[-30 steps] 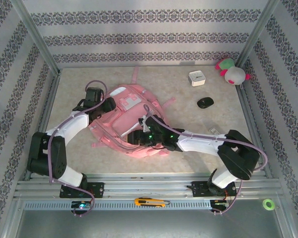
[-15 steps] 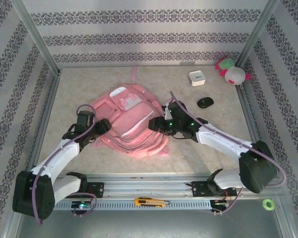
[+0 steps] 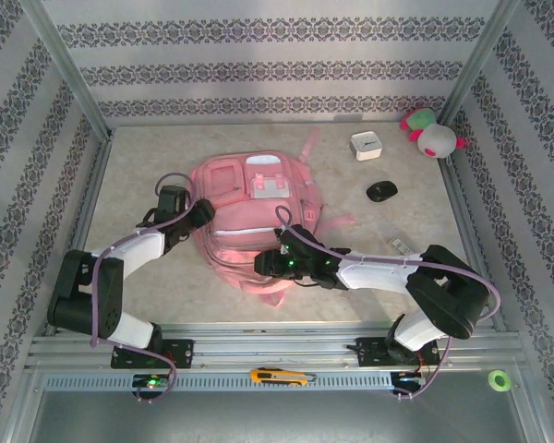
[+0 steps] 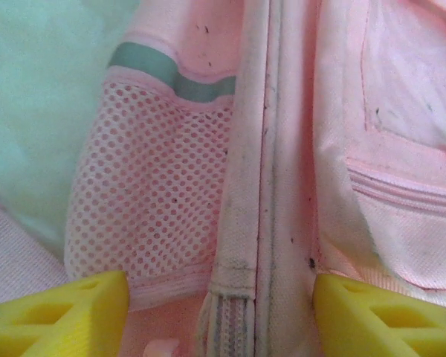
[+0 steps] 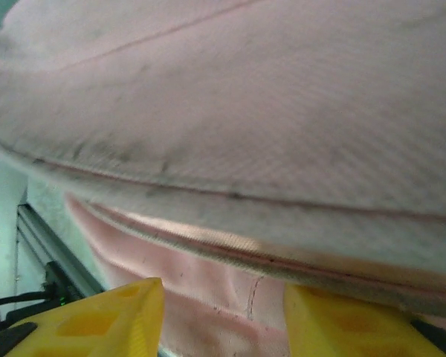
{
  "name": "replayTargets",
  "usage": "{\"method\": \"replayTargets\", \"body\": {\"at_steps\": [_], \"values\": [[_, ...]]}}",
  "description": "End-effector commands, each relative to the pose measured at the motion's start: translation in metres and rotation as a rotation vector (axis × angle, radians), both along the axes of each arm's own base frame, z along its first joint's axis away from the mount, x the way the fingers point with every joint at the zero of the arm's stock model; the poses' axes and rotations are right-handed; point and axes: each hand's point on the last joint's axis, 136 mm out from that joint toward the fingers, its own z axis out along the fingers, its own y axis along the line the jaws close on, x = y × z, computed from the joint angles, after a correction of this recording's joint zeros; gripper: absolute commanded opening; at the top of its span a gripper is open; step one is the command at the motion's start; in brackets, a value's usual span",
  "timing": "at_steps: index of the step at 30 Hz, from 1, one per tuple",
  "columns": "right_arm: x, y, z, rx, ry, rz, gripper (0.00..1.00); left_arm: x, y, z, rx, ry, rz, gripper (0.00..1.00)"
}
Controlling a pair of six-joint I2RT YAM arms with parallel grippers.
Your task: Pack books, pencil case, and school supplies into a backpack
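Pink backpack [image 3: 254, 212] lies flat mid-desk [image 3: 388, 277], w/ L gripper [image 4: 219, 294] part-open astride its side seam by mesh pocket [image 4: 149, 186], R gripper [image 5: 223, 297] part-open astride its near edge; actual clamp can't tell.

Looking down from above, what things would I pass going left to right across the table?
pink backpack → white box → plush toy
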Motion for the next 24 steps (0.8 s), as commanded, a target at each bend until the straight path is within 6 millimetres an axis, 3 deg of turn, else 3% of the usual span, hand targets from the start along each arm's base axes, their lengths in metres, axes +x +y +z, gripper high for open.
{"method": "replayTargets", "body": {"at_steps": [1, 5, 8, 11, 15, 17, 20, 23, 24], "values": [[0.002, -0.001, 0.009, -0.008, 0.000, 0.005, 0.51, 0.016, 0.004, 0.031, 0.062, -0.090, -0.024, 0.66], [-0.015, -0.017, 0.040, -0.073, 0.029, 0.095, 0.54, 0.002, 0.007, 0.083, 0.126, -0.175, -0.070, 0.67], [-0.024, -0.045, 0.066, -0.150, 0.022, 0.145, 0.56, -0.021, 0.007, 0.120, 0.172, -0.251, -0.120, 0.67], [-0.018, -0.092, 0.091, -0.252, -0.013, 0.160, 0.57, -0.047, 0.002, 0.146, 0.184, -0.302, -0.181, 0.67], [0.015, -0.181, 0.112, -0.451, -0.085, 0.087, 0.59, -0.079, -0.011, 0.160, 0.153, -0.295, -0.262, 0.67], [0.031, -0.224, 0.112, -0.568, -0.125, 0.066, 0.60, -0.094, -0.018, 0.159, 0.144, -0.273, -0.309, 0.67], [0.044, -0.276, 0.097, -0.714, -0.122, 0.085, 0.63, -0.114, -0.026, 0.149, 0.131, -0.217, -0.363, 0.67], [0.047, -0.315, 0.065, -0.826, -0.062, 0.155, 0.68, -0.130, -0.031, 0.135, 0.126, -0.162, -0.398, 0.67], [0.045, -0.327, 0.050, -0.856, -0.026, 0.186, 0.73, -0.133, -0.031, 0.128, 0.126, -0.145, -0.397, 0.67]]}}
